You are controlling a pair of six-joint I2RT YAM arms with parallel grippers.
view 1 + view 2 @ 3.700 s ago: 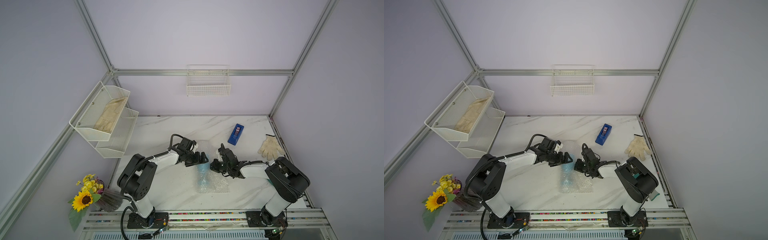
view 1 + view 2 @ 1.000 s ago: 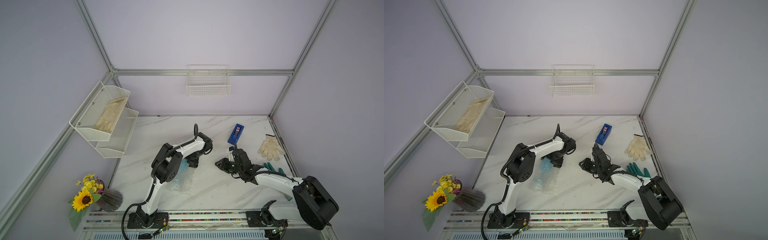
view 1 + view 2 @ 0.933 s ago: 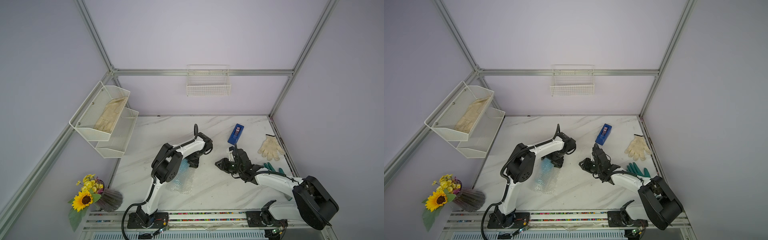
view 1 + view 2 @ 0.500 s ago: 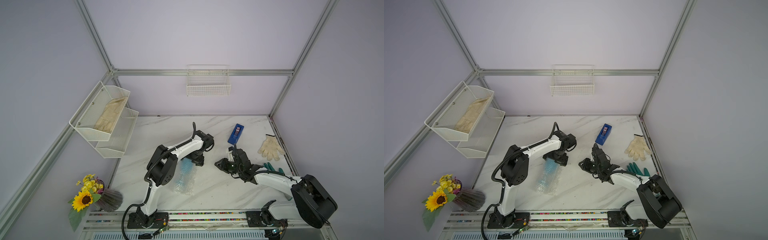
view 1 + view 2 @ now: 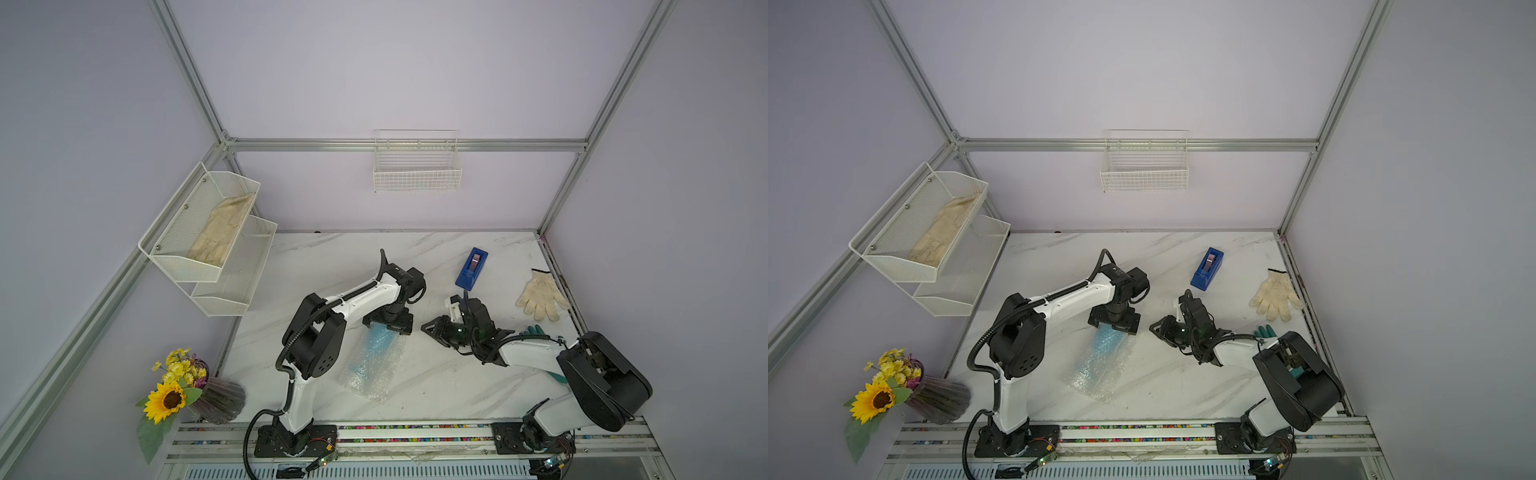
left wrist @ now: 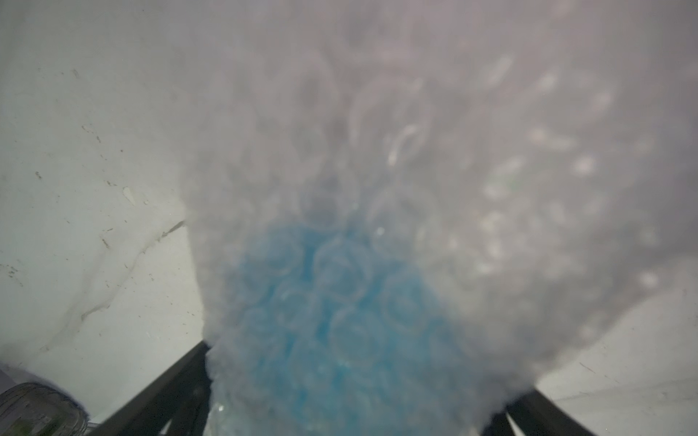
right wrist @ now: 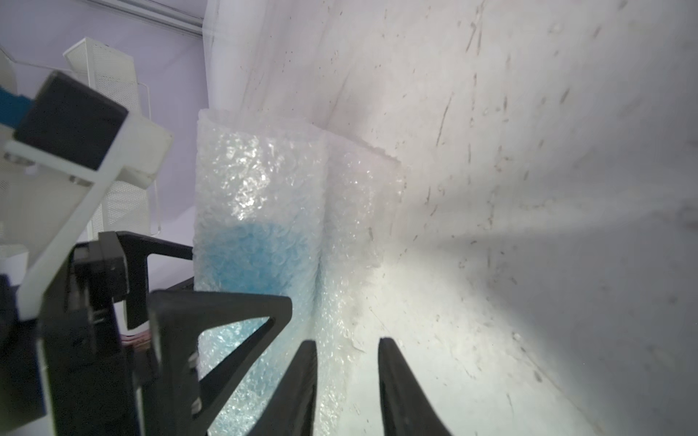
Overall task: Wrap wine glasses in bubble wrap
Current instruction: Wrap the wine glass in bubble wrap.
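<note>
Left gripper [image 5: 387, 327]: jaws wide, astride one end of bubble wrap [image 5: 371, 376]. Right gripper [image 5: 429, 328]: near that end, part-open, empty. One sheet, clear, bubbled, rolled; one goblet [image 5: 377, 344], sky-blue opaque plastic, inside it.

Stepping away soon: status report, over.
Left gripper open, straddling goblet. Right gripper open, empty. Goblet lying inside bubble wrap. Nothing in the way.
</note>
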